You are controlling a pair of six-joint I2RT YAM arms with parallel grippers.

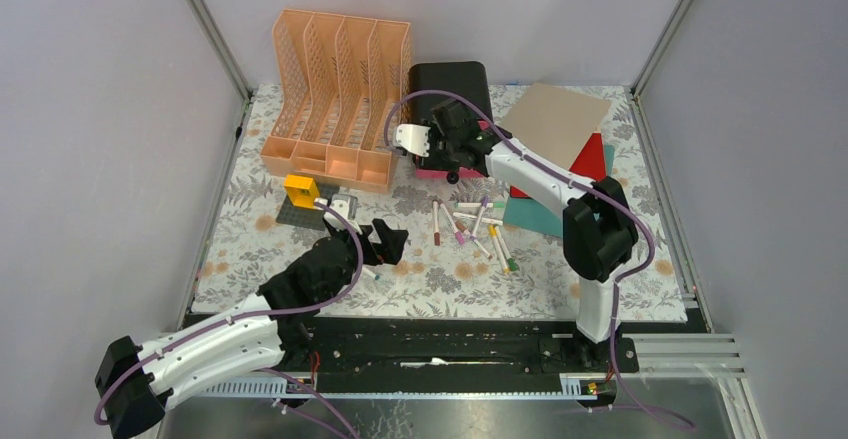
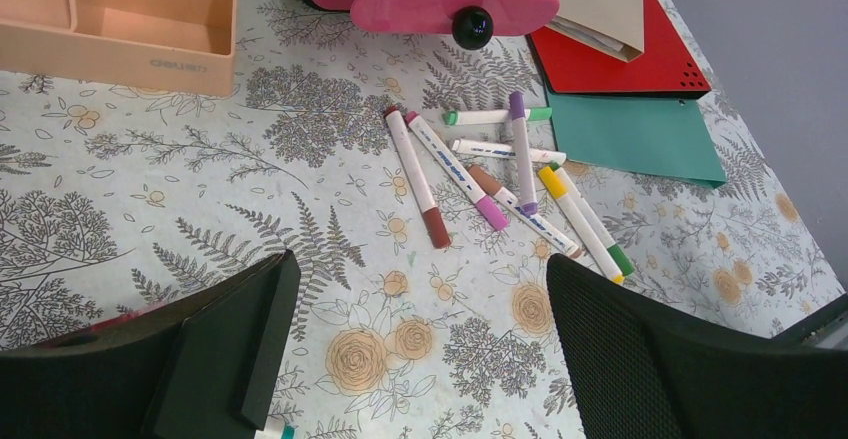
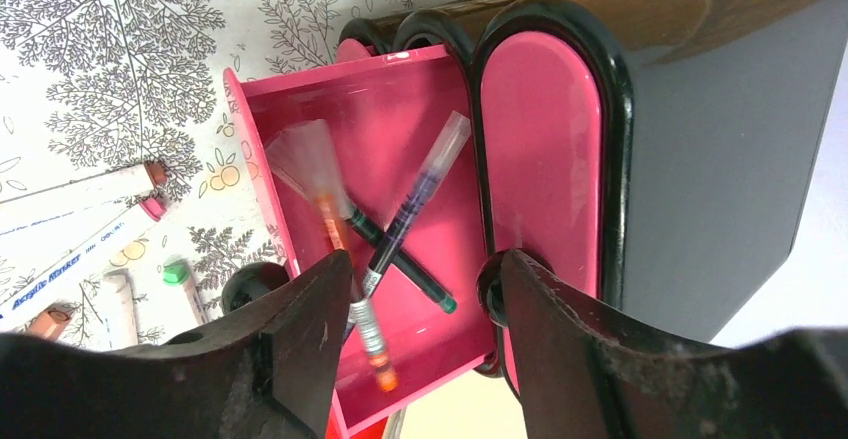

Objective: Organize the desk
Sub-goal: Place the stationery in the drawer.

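Loose markers (image 2: 455, 171) mid counter (image 1: 250, 249), rack (image 1: 335, 69) and open pink drawer (image 3: 290, 109) at the back, folders (image 1: 590, 159) right, counter's long side left-right, left claw (image 2: 420, 294) spread, right claw (image 3: 425, 274) spread over drawer

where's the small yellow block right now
In the top view, the small yellow block sits left of centre by a dark grey flat plate, just in front of the orange slotted file rack.

Nine loose markers (image 2: 455, 169); three pens (image 3: 412, 207) in the drawer (image 3: 400, 89); three folders (image 2: 640, 134); one rack (image 1: 335, 89).
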